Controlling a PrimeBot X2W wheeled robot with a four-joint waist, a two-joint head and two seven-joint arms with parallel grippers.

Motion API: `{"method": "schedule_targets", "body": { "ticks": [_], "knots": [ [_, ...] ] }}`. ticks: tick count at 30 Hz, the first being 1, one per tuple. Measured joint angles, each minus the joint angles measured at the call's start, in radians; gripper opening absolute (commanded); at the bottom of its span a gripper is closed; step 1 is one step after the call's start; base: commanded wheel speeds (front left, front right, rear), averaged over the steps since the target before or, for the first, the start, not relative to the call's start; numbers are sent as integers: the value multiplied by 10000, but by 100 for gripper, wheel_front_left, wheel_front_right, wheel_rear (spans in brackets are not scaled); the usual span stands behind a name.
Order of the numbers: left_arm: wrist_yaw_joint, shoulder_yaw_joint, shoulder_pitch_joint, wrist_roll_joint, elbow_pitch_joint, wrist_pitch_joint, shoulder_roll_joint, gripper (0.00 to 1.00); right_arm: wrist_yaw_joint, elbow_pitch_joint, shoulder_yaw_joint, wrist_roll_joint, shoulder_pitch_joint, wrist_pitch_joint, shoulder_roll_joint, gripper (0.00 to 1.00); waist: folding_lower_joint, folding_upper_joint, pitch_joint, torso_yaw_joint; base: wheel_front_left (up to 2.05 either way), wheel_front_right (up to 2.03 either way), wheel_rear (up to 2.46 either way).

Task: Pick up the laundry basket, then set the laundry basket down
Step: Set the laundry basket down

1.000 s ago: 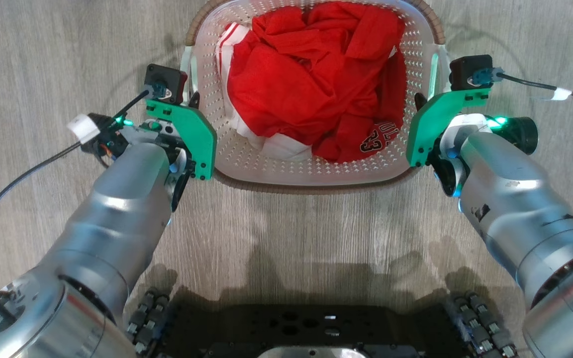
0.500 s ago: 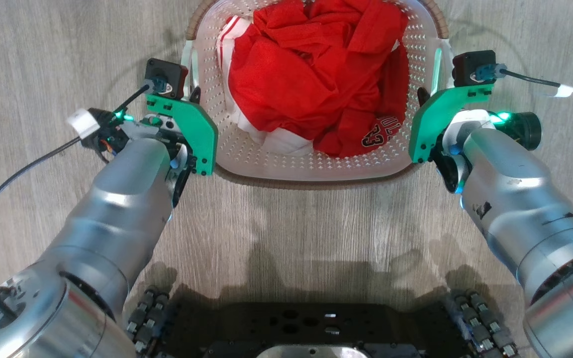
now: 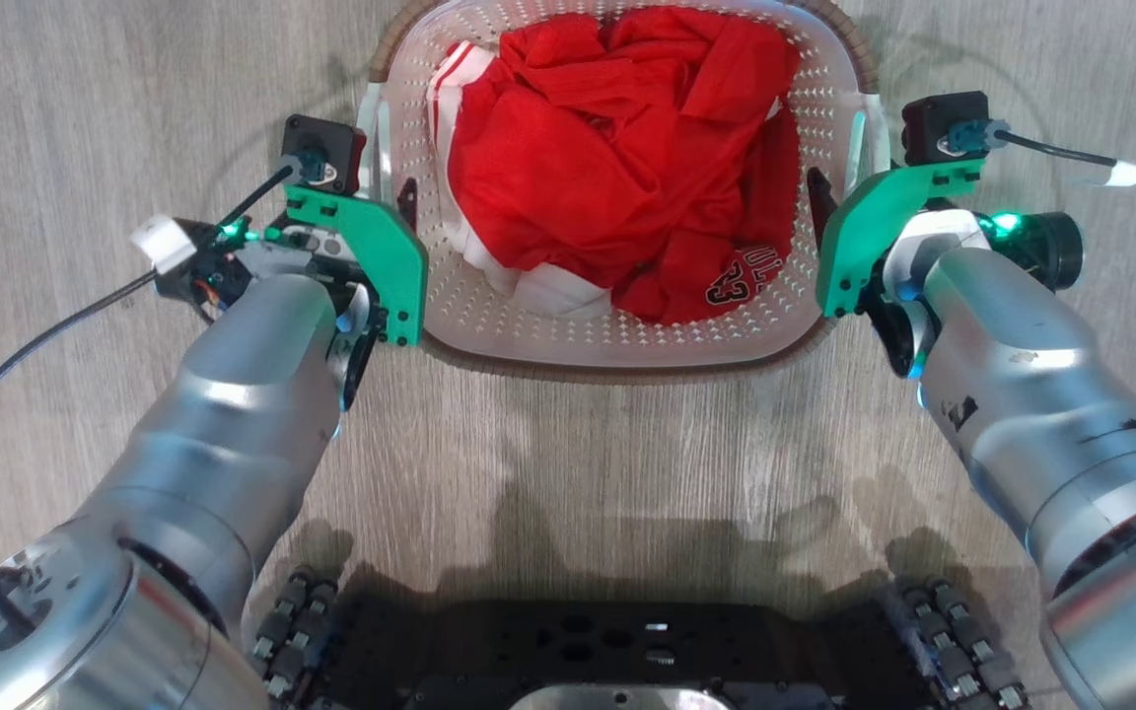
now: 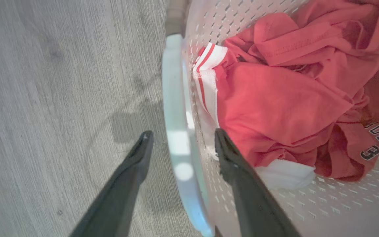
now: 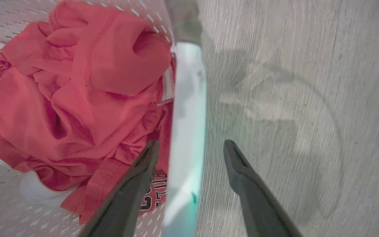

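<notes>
The left tool (image 4: 183, 133) and right tool (image 5: 191, 143) have let go, now straddling the handles (image 4: 176, 98) of the laundry basket (image 3: 627, 340), open, gripping nothing. The basket is sitting on the floor (image 3: 85, 99), upper centre, just set down.

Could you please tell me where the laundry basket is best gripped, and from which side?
Grip the laundry basket by its two white side handles, left handle and right handle, coming down from above. Each is a narrow bar at the rim, thin enough for one finger on its inner side and one outside. The open left tool and right tool straddle them.
</notes>
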Motion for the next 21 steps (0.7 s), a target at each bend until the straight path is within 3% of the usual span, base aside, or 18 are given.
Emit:
{"method": "schedule_targets", "body": {
  "ticks": [21],
  "knots": [
    [192,52,70,-462,38,-600,-2,100,0,4,-1081,-1001,12,-431,2,100,0,0,-1003,-35,0,0,0]
  ]
}}
